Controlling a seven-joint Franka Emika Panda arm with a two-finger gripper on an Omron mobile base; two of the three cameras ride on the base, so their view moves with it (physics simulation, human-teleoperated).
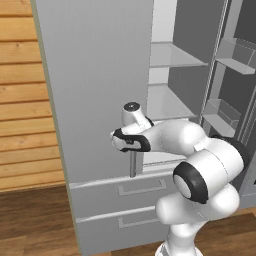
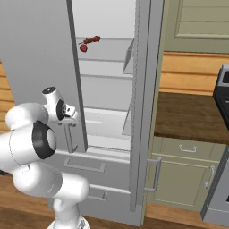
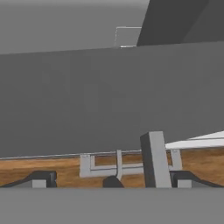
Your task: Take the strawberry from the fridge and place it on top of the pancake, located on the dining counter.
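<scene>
Fridge (image 1: 95,90): I stand before it; only the right upper door is swung open, and the two drawers (image 1: 125,200) below are shut.
Left door: its grey panel takes up the left of both base views, front face toward me in the right base view.
Door handle (image 1: 133,162): a vertical grey bar at the door's lower edge; in the hand view it rises between my fingertips.
Claw (image 3: 113,179): my jaws stand wide and hold nothing; one dark fingertip lies on each side of the handle, with clear gaps.
Strawberry (image 2: 83,47): a small red berry on an upper fridge shelf, above and to the right of my hand, just beside a darker elongated morsel (image 2: 93,40).
Table (image 2: 192,114): dark brown top on pale green cabinets, right of the fridge.
</scene>
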